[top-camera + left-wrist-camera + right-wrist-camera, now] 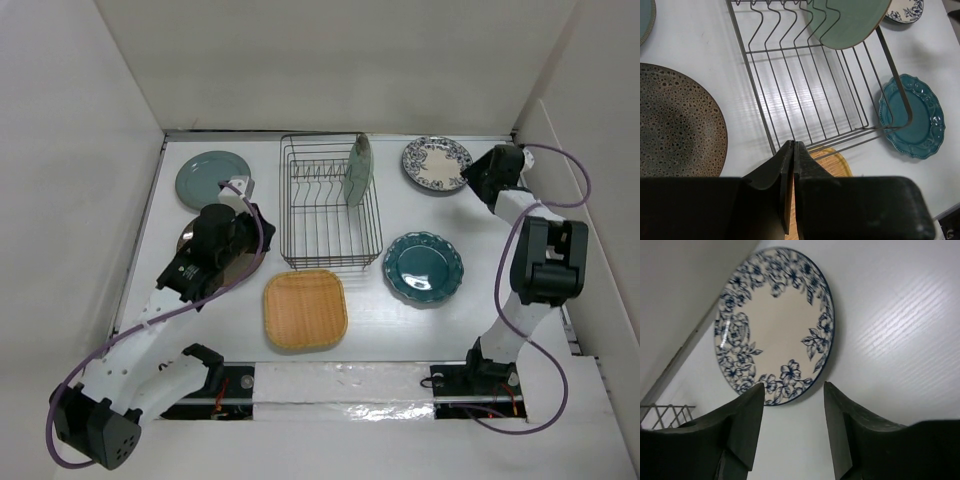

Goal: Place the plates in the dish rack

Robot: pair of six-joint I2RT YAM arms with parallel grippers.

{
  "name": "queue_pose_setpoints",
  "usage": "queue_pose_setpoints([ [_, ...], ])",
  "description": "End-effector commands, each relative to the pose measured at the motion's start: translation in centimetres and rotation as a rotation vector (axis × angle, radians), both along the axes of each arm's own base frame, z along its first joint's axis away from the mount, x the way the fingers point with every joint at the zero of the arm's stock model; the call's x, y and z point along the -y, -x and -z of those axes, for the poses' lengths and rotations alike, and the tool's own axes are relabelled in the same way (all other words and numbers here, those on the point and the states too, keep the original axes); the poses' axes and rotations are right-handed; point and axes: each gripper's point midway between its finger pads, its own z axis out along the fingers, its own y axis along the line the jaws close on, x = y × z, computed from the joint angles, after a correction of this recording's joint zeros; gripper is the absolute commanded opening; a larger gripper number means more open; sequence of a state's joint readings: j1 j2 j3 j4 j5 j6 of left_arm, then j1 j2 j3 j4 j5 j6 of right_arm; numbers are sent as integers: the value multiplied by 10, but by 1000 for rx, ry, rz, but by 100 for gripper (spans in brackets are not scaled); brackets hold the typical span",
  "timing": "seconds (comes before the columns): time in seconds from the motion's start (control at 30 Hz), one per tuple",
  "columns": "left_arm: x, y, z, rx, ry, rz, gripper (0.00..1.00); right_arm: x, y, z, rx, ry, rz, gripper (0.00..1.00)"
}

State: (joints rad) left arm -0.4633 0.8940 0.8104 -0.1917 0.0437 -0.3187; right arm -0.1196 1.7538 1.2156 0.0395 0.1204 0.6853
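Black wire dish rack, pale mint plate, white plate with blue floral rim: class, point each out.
Black wire dish rack (315,225): top external view, bare wire floor.
Pale mint plate (358,170): top external view, upright face.
White plate with blue floral rim (775,325): right wrist view, plain centre.

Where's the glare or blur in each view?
Top external: even light, soft shadows, sheen on the white strip at the near edge. Left wrist: bright streaks on the table under the dish rack; left tool dark, shut. Right wrist: streaky table sheen, small rim highlight on the floral plate; right tool dark and soft-edged.
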Motion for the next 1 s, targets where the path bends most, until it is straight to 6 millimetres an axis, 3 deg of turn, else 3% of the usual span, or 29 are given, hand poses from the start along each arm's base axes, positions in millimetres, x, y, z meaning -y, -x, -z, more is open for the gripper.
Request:
queue_pose_setpoints([
  [0.0,2,-5,-27,76,27,1,2,-2,-29,4,79,-180,-39,58],
  [0.2,5,-2,-31,87,40,23,3,10,-34,58,5,-275,16,59],
  [0.33,7,-2,-29,80,41,31,4,3,-47,69,-9,-336,-33,58],
  [0.53,7,-4,-24,68,33,26,3,-1,-51,86,-35,-375,-43,55],
  [0.6,6,-5,-24,71,31,20,4,-3,-56,89,-44,-388,-51,47],
  [0.63,5,-5,-25,72,29,16,4,-6,-55,101,-78,-408,-53,45],
  [0.8,4,-9,-21,62,18,5,3,-8,-47,112,-79,-457,-15,14],
  [0.9,6,-10,-19,53,16,11,3,-3,-42,102,-39,-459,4,4],
  [0.97,8,-10,-20,53,20,16,4,1,-31,105,-44,-458,16,0],
])
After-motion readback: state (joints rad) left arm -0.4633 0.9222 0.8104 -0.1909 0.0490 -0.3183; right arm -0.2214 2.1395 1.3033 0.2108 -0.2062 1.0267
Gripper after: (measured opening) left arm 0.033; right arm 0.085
